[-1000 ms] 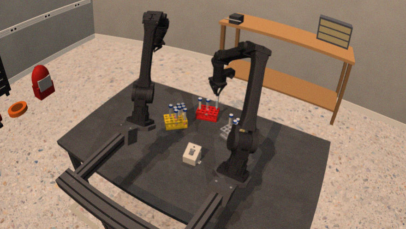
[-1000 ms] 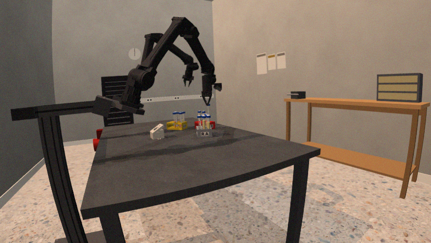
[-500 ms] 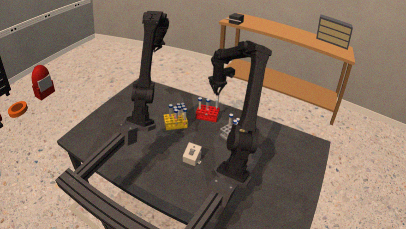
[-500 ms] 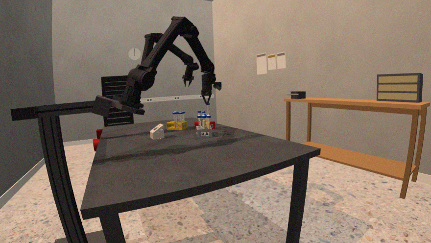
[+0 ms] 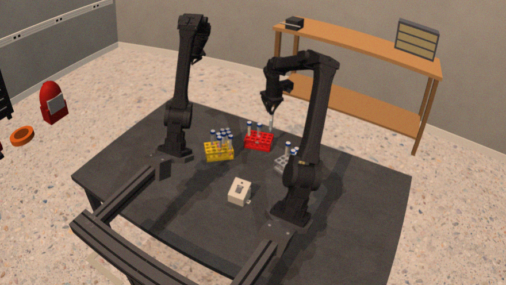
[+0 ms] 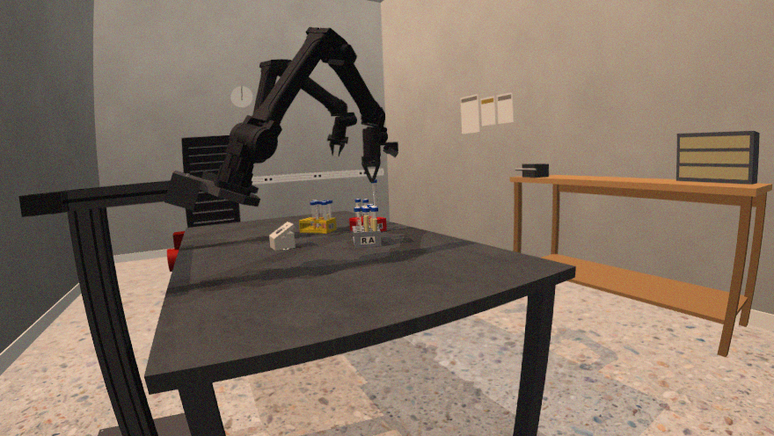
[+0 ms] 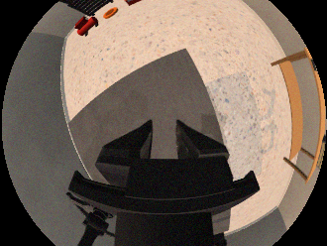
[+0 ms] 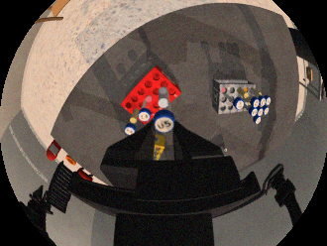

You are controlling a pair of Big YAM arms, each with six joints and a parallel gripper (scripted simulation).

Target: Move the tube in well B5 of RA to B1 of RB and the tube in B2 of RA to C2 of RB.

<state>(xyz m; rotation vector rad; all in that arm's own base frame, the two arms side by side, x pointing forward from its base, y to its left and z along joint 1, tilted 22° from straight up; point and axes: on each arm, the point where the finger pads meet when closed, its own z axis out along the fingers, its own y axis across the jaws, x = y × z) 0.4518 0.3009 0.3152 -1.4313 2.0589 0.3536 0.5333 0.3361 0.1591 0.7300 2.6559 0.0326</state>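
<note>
jaws (image 5: pixel 271 112) (image 6: pixel 371 179) of the right arm pinch a blue-capped tube (image 5: pixel 270 124) (image 6: pixel 374 192) (image 8: pixel 163 122) hanging below them.

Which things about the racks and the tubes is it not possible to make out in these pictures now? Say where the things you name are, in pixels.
- Part of the grey rack (image 5: pixel 280 163) (image 6: pixel 379 239) (image 8: pixel 216 99): top view, behind the right arm.
- Lamp and button lettering on the cream box (image 5: pixel 238 193) (image 6: pixel 282 240): top and exterior views, too small.
- Yellow rack's (image 5: pixel 219 154) (image 6: pixel 317 228) full well layout: top view, covered by tubes.
</note>
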